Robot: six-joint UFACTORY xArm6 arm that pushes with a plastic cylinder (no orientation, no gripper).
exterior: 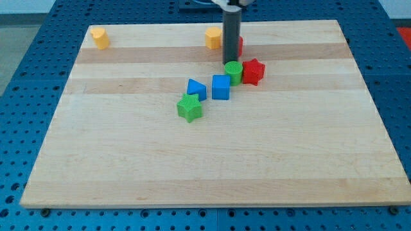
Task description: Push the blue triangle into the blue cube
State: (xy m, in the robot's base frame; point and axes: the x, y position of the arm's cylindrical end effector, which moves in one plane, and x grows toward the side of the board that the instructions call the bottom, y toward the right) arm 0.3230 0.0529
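**Inspector:** Camera view, item count. On the pale wooden tabletop I record seven small blocks plus one partly hidden. Blue, two: a small blue plastic triangle and a blue plastic cube. Green, two: a green star-shaped block and a green cylinder. Red, two: a red star-shaped block and a second red block, shape not determinable. Yellow, two: one yellow block at the view's top left, another yellow block near the top centre.

**Clerk:** Position of the task pieces?

**Inspector:** Blue triangle lies just to the view's left of the blue cube, very close; whether they touch I cannot tell. The green star sits just below the triangle, touching or nearly so. Cylinder and red star stand together, up and to the right of the cube.

**Clerk:** And the arm?

**Inspector:** One dark straight rod. My tip ends just behind the green cylinder, in front of the hidden red block, apart from the triangle. Jaws: none fitted, so no state to record.
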